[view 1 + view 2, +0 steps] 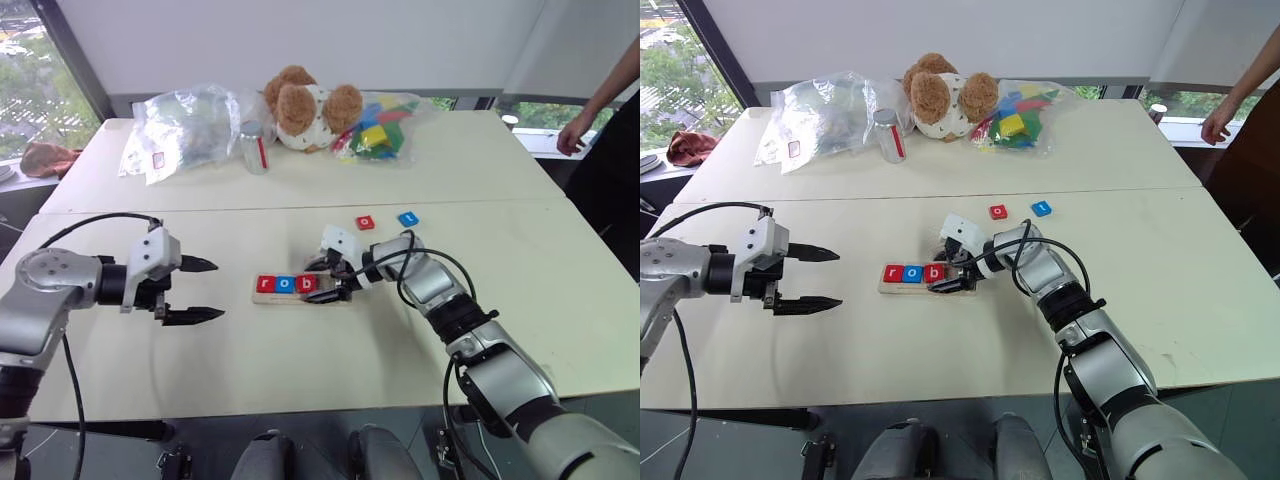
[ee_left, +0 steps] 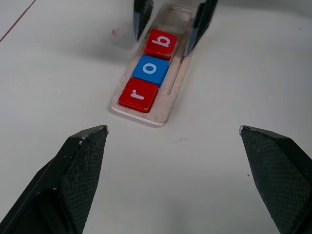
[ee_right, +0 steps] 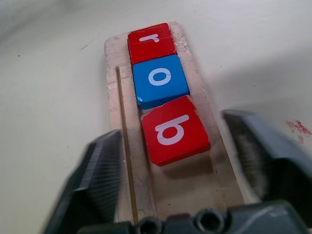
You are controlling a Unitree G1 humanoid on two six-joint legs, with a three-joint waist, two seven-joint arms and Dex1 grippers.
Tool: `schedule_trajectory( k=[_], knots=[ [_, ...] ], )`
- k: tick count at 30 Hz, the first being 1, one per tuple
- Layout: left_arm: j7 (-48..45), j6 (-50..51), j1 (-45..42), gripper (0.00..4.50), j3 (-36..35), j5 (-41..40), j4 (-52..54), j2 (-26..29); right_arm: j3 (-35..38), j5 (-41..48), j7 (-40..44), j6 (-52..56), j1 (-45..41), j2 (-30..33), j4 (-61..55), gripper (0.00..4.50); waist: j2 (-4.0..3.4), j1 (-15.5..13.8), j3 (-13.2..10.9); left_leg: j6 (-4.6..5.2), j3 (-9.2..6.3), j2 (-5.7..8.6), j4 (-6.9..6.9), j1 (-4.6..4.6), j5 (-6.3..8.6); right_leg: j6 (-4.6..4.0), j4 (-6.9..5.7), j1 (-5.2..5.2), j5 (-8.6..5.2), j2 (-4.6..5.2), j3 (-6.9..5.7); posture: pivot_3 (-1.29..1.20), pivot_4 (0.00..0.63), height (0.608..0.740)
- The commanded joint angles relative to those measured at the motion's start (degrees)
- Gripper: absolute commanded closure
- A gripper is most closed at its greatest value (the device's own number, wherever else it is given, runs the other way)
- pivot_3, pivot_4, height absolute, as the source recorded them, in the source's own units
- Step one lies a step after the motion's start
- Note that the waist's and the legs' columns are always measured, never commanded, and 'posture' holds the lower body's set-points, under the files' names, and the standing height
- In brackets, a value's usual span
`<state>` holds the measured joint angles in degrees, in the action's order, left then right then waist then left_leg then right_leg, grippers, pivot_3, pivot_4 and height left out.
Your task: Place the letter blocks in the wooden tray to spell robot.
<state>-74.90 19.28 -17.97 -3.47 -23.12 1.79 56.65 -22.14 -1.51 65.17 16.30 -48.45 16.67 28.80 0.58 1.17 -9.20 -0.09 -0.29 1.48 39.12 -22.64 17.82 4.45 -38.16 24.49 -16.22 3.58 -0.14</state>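
Observation:
The wooden tray point(image 1: 285, 299) lies mid-table with three letter blocks in its groove: a red "r" point(image 1: 266, 284), a blue "o" point(image 1: 285, 284) and a red "b" point(image 1: 305, 284). My right gripper point(image 1: 322, 282) reaches in from the tray's right end. It is open, one finger on each side of the "b" point(image 3: 173, 131), with a gap on both sides. Two loose blocks lie farther back, a red "o" point(image 1: 366, 222) and a blue "t" point(image 1: 408, 218). My left gripper point(image 1: 218, 290) hovers open and empty to the left of the tray point(image 2: 170, 97).
At the back stand a crumpled clear bag point(image 1: 185, 125), a small bottle point(image 1: 254, 147), a teddy bear point(image 1: 305, 108) and a clear bag of multicoloured blocks point(image 1: 378, 130). A person's hand point(image 1: 574, 133) hangs at the far right. A cloth point(image 1: 48, 157) lies at the far left.

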Motion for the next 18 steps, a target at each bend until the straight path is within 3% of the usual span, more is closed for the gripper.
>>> schedule_trajectory(
  k=[1, 7, 12, 18],
  knots=[
    [0.2, -1.1, -0.5, 0.00, -1.0, 0.3, -0.7, -0.1, 1.8, 1.6, -0.2, 1.0, -1.3, -0.5, -4.5, 0.02, 0.00, 0.0, 0.0, 0.00, 0.00, 0.00, 0.00, 0.00, 0.00, 0.00, 0.00, 0.00, 0.00, 0.00, 0.00, 0.00, 0.150, 0.740],
    [1.3, -0.7, -1.9, 0.00, -1.4, -0.3, -1.2, -1.3, 9.1, 5.9, -5.7, 7.9, -1.9, 0.3, -12.7, 0.02, 0.00, -0.1, 0.0, 0.00, -0.01, -0.01, 0.00, -0.01, 0.00, 0.00, 0.00, 0.01, 0.00, 0.00, 0.00, 0.00, 0.150, 0.740],
    [5.6, 2.7, -6.1, 0.00, -4.7, -4.0, -0.7, -3.9, 19.9, 6.1, -22.3, 17.3, -0.3, 0.4, -19.5, 0.02, 0.01, -0.6, 0.0, -0.03, -0.05, 0.00, 0.03, -0.06, -0.02, 0.00, 0.01, 0.00, 0.00, 0.02, 0.00, 0.00, 0.150, 0.740],
    [5.9, 5.9, -11.4, 0.00, -5.7, -5.5, -1.9, -3.3, 24.6, 2.9, -38.8, 21.1, 5.2, -0.9, -20.2, 0.02, 0.02, -0.1, 0.0, -0.13, -0.05, 0.00, -0.03, -0.10, -0.07, 0.00, 0.00, 0.06, 0.00, 0.01, 0.00, 0.00, 0.150, 0.740]
  ],
)
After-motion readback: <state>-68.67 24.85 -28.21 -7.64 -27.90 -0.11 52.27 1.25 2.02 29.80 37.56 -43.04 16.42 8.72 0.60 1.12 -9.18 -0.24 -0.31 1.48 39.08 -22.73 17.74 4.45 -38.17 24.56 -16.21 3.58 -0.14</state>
